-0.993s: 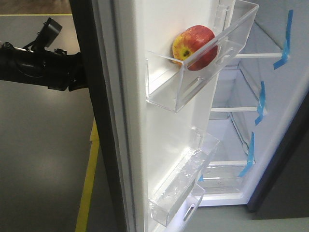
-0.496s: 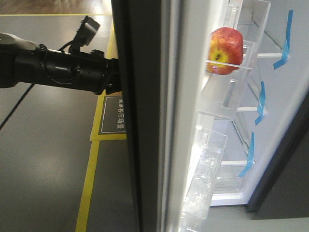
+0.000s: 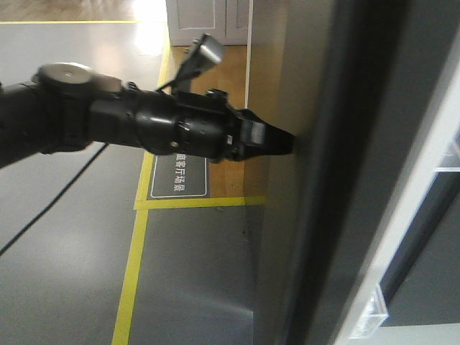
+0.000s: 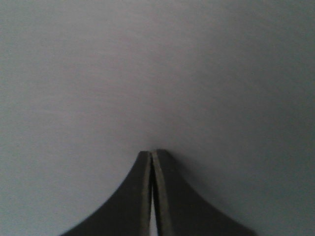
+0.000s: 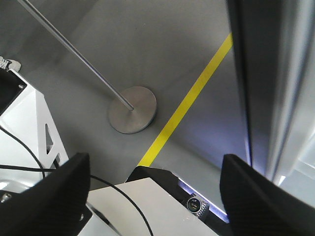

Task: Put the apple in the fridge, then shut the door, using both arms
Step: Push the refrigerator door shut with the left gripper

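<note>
The door point(image 3: 323, 215) fills the right half of the front view, with its dark grey outside toward me. My left gripper point(image 3: 287, 144) is shut and empty, its tip pressed against that outer face. In the left wrist view the closed fingertips point(image 4: 152, 155) touch the plain grey door surface point(image 4: 157, 73). Only a narrow strip of the fridge point(image 3: 431, 241) shows past the door's white inner edge. The apple is hidden behind the door. My right gripper point(image 5: 157, 196) is open and empty, low beside the door's edge point(image 5: 261, 73).
A yellow floor line point(image 3: 133, 273) and a floor sign point(image 3: 177, 176) lie left of the door. A white cabinet point(image 3: 205, 18) stands behind. The right wrist view shows a metal stand with a round base point(image 5: 132, 109), a yellow line point(image 5: 189, 98) and the robot's white base point(image 5: 147, 206).
The door has swung far toward shut, so the apple in its clear bin and the white shelves have gone out of view. My left arm has followed rightward, pushing on the outer face.
</note>
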Controlling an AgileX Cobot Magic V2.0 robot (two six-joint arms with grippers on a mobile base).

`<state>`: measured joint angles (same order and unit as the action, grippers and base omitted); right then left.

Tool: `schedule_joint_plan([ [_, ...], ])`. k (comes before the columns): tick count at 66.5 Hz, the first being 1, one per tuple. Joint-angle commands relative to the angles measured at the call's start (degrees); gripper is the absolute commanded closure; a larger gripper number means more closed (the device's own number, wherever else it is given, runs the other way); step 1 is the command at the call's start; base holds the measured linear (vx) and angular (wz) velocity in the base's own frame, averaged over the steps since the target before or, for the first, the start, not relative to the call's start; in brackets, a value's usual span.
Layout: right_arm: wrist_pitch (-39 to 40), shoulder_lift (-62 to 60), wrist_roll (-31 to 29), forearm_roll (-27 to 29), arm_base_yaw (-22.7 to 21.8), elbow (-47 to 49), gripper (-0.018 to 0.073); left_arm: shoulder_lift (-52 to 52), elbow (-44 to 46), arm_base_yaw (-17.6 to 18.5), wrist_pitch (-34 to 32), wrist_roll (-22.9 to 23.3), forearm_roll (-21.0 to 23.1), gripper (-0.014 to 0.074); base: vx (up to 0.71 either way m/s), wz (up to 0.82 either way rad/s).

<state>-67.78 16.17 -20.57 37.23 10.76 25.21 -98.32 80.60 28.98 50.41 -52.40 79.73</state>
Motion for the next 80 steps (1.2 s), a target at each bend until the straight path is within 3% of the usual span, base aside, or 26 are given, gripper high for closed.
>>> schedule_joint_plan([
  [1, 2.1, 0.6, -0.6, 2.3, 0.0, 1.4, 0.0032, 2.8, 2.0, 3.6, -4.0, -0.9, 4.1, 0.0603, 0.00, 0.00],
  [18, 2.1, 0.6, -0.6, 2.3, 0.0, 1.4, 0.0032, 2.8, 2.0, 8.2, -7.1, -0.9, 3.2, 0.0603, 0.00, 0.00],
  [26, 2.1, 0.6, -0.6, 2.3, 0.0, 1.4, 0.0032, 2.8, 2.0, 8.2, -4.9, -0.9, -0.1, 0.0603, 0.00, 0.00],
  [32, 2.1, 0.6, -0.6, 2.3, 0.0, 1.4, 0.0032, 2.8, 2.0, 8.2, -4.5, -0.3, -5.0, 0.0603, 0.00, 0.00],
  [38, 2.1, 0.6, -0.6, 2.3, 0.0, 1.4, 0.0032, 3.6, 2.0, 8.2, -6.0, 2.0, -12.5, 0.0603, 0.00, 0.00],
  [46, 2.1, 0.6, -0.6, 2.3, 0.0, 1.4, 0.0032, 6.5, 2.0, 8.2, -9.9, 11.3, -26.5, 0.0603, 0.00, 0.00],
  [61, 2.1, 0.6, -0.6, 2.3, 0.0, 1.4, 0.0032, 15.4, 1.4, 8.2, -11.1, 33.9, -58.5, 0.0603, 0.00, 0.00],
  [70, 2.1, 0.6, -0.6, 2.3, 0.0, 1.4, 0.0032, 21.9, -3.4, 8.2, -11.9, 45.6, -74.0, 0.0603, 0.00, 0.00],
  [80, 2.1, 0.6, -0.6, 2.3, 0.0, 1.4, 0.0032, 29.0, -11.9, 8.2, -11.9, 54.7, -84.9, 0.0603, 0.00, 0.00],
])
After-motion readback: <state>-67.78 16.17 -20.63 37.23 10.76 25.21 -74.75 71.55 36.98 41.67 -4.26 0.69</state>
